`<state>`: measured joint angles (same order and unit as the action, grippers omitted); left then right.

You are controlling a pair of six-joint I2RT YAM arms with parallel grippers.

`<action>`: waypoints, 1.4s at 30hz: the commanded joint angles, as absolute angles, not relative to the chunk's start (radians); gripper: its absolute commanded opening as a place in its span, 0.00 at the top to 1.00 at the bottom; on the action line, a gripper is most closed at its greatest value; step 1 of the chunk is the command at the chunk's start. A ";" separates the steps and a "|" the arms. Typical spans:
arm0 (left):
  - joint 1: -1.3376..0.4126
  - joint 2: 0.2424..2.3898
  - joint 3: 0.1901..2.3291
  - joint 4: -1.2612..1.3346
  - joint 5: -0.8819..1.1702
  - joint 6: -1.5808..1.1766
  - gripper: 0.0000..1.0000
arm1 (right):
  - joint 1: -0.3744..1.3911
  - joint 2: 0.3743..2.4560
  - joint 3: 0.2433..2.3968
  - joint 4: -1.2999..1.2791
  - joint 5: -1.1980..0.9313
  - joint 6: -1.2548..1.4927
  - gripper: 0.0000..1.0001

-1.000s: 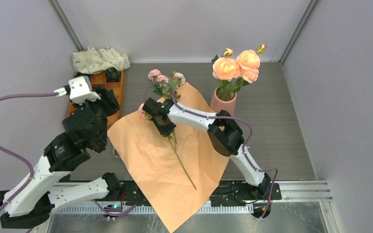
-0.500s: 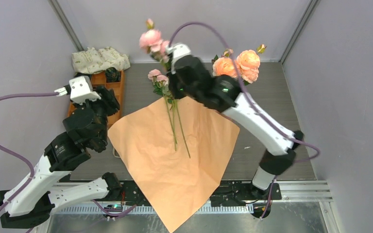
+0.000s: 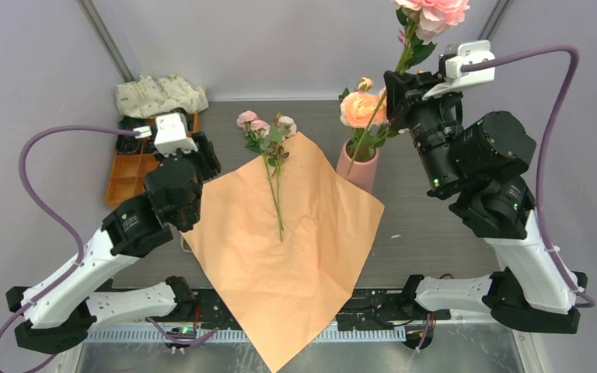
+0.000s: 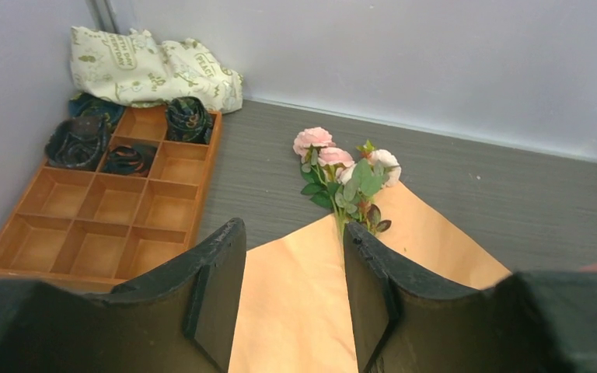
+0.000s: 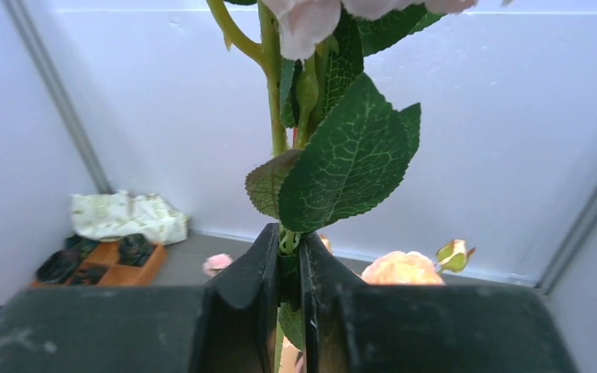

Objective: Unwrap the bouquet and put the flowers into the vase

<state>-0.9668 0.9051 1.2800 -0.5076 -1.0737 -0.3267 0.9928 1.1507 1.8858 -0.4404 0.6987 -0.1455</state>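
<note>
The right gripper (image 5: 288,256) is closed on the green stem of one rose (image 3: 435,9), gripping just below its large leaves. It holds the rose nearly upright, high above the far right part of the table (image 3: 435,194), with the bloom at the top edge of the top view. The stem's lower end slants down towards the mouth of the vase (image 3: 361,172); whether it is inside cannot be told. The vase stands upright, touching the right far edge of the paper (image 3: 280,256), and contains peach blooms (image 3: 361,109) and a bud. The left gripper (image 4: 291,256) hangs with jaws apart and nothing between them, above the paper's left corner. The paper lies flat at table centre, its near corner overhanging the near edge. The remaining flowers (image 3: 268,136) lie on it, heads past its far corner and stems pointing to the near edge. A compartment tray (image 4: 93,210) lies along the left edge; its far cells hold dark rolled items, and the others show bare floors. A cloth (image 3: 159,95) lies in the far left corner. Grey surface shows between vase and right wall.
</note>
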 commanded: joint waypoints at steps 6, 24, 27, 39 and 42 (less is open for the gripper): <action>-0.966 0.955 1.348 -0.504 -1.002 -0.389 0.50 | 0.995 1.187 1.788 -0.088 0.854 -0.479 0.99; -0.966 0.975 1.333 -0.525 -0.982 -0.424 0.50 | 0.985 1.170 1.738 0.025 0.829 -0.510 0.99; -0.966 0.979 1.331 -0.527 -0.979 -0.430 0.50 | 0.986 1.164 1.720 0.019 0.840 -0.503 0.99; -0.966 1.010 1.335 -0.526 -0.952 -0.445 0.50 | 0.971 1.015 1.310 0.135 0.865 -0.332 0.99; -0.966 1.020 1.335 -0.524 -0.945 -0.448 0.50 | 0.969 0.991 1.233 0.153 0.869 -0.297 0.99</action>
